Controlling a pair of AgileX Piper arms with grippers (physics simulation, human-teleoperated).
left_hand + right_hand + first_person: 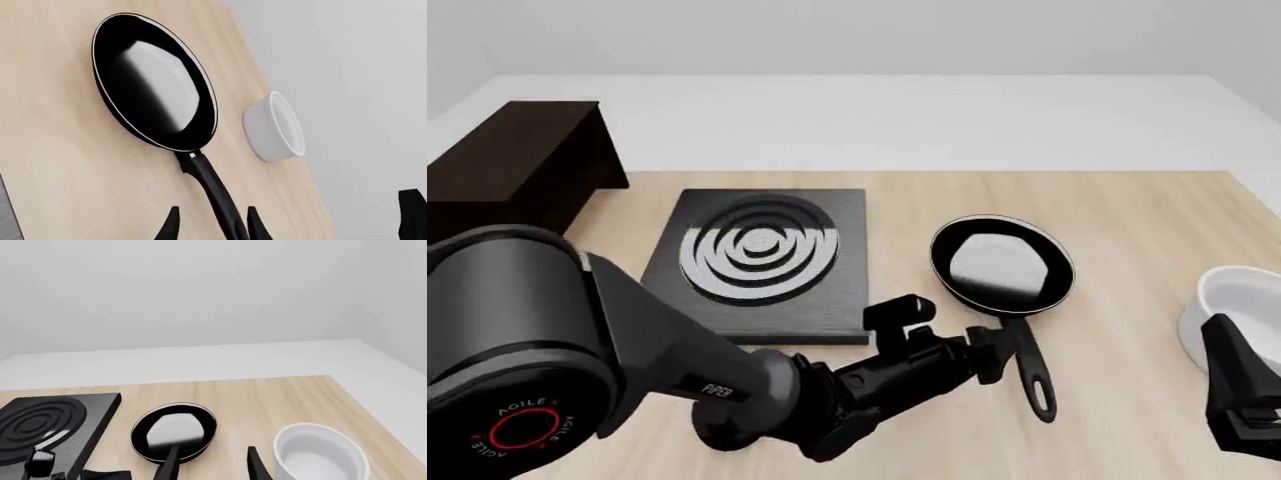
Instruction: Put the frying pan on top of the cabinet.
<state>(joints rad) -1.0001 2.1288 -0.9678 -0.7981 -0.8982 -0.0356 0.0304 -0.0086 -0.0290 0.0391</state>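
Frying pan: the frying pan (1002,263) lies flat on the light wooden table (1148,220), just right of the stove plate (761,262), bowl toward the far edge.
Handle axis: its long handle (1028,360) runs back from the bowl toward the arms' side, ending in a holed tip.
Left gripper: the left gripper (212,227) has its fingers parted just left of the handle, not yet around it; in the wrist view they do not look pressed against it.
Nearer arm: the left, already near the handle; the right gripper (1238,385) sits at the table's right edge by the white bowl (1232,305), and whether it is parted or closed cannot be told.
Cabinet: the cabinet (521,165) stands at the far left, well apart from the pan, beyond the stove plate.
Coming move, as judged: bring the fingers around the handle, close on it, lift, then carry left over the stove plate to the cabinet's flat top.
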